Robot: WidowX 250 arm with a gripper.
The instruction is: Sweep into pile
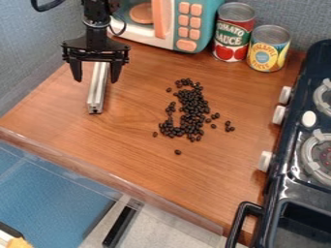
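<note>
Arm (96,24) points down, jaws apart

Bright, fairly even light falls over the wooden tabletop (142,145), with soft, faint shadows, a pale gleam along the metal bar (97,89) at the far left, and small glossy reflections on the dark stove (288,181) at the right.

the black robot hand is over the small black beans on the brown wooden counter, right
Not quite: the camera view shows the black robot hand at the silver metal bar, not over the small black beans, which lie on the brown wooden counter.
</note>
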